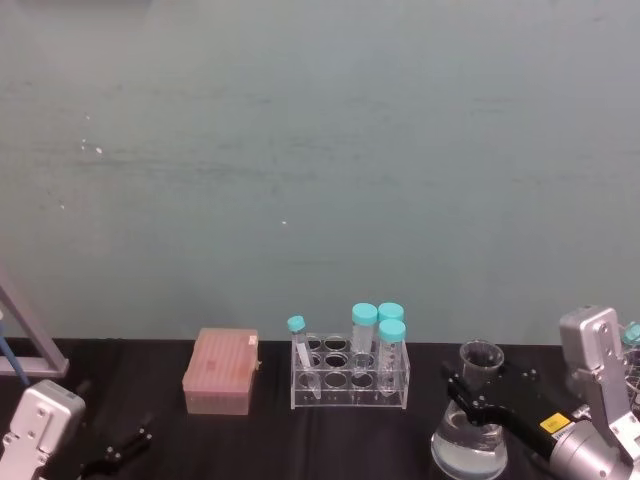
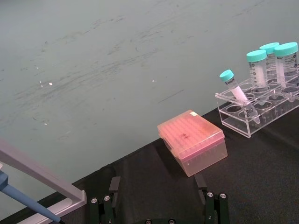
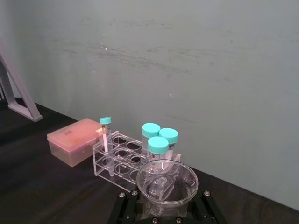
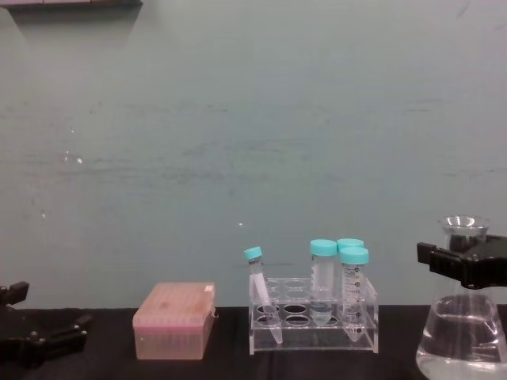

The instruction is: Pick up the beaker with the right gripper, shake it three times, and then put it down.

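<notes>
The beaker is a clear glass conical flask holding some clear liquid, at the right front of the black table, right of the tube rack. My right gripper reaches in from the right, and its black jaws are shut on the flask's narrow neck just below the flared rim. In the chest view the beaker shows at the right edge with the right gripper crossing its neck. The right wrist view looks down on the beaker's rim between the jaws. I cannot tell whether the base rests on the table.
A clear rack with teal-capped tubes stands mid-table. Left of it lies a pink tip box. My left gripper is parked open low at the left front. A grey stand leg and a blue pipette sit far left.
</notes>
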Controlling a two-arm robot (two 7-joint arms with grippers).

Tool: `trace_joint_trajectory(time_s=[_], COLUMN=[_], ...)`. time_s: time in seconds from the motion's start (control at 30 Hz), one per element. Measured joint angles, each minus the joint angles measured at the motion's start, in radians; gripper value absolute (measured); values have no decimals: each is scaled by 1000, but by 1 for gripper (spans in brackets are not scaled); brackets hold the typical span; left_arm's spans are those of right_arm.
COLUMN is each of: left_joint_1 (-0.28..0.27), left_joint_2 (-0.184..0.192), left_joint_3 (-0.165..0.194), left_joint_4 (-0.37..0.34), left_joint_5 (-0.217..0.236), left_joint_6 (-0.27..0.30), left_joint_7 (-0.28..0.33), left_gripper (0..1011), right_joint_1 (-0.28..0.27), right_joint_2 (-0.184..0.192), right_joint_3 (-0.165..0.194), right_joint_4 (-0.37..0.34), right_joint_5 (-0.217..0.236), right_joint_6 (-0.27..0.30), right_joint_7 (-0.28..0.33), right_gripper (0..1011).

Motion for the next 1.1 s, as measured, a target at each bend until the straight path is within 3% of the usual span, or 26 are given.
trace_joint_trajectory(time_s=[0.37, 1.1], left_joint_1=[0, 0], left_joint_2=[0, 0], left_joint_3=[0, 0], left_joint_4=[0, 0], left_joint_5=[0, 0], left_joint_6=[0, 0], left_joint_7=[0, 0], left_gripper=[1000, 1000], right_joint_1=[4, 6], right_joint_2=[-3, 0], right_joint_3=[-10, -16], right_joint_4=[13, 18], right_joint_5=[45, 43], right_joint_6=[-1, -12], right_joint_7=[-4, -9], right_gripper=[451, 451])
